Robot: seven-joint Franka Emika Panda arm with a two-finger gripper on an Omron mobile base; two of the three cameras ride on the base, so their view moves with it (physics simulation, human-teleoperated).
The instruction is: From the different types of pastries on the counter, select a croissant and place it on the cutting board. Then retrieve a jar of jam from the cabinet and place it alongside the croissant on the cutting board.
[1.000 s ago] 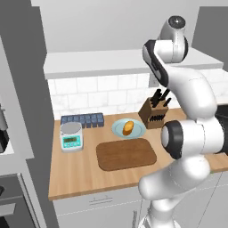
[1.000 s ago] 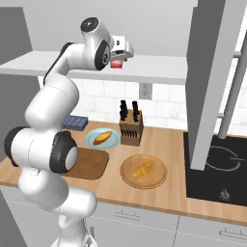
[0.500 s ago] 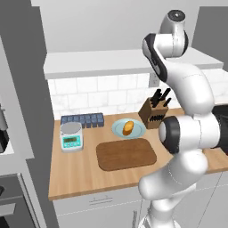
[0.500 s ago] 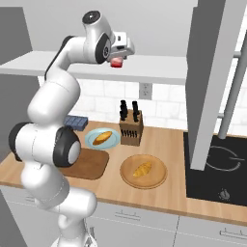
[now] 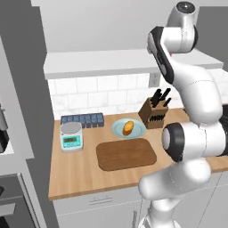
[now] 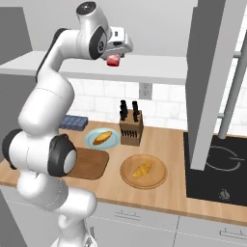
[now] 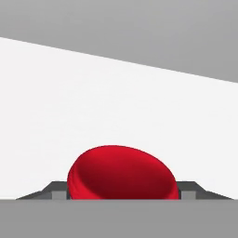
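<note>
Gripper (image 6: 115, 59) holds the jar of jam (image 6: 114, 60) above the cabinet (image 6: 159, 72) slab.

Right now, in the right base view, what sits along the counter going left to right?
Blue tray → cutting board → blue plate with the bun → knife block → round wooden plate with the croissant → cooktop.

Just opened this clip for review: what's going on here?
The arm is raised high, its gripper shut on the jam jar up by the cabinet; the hand view shows the jar's red lid between the fingertips. Below, the cutting board lies bare. The croissant sits on the round wooden plate, and the bun on the blue plate beside the knife block.
</note>
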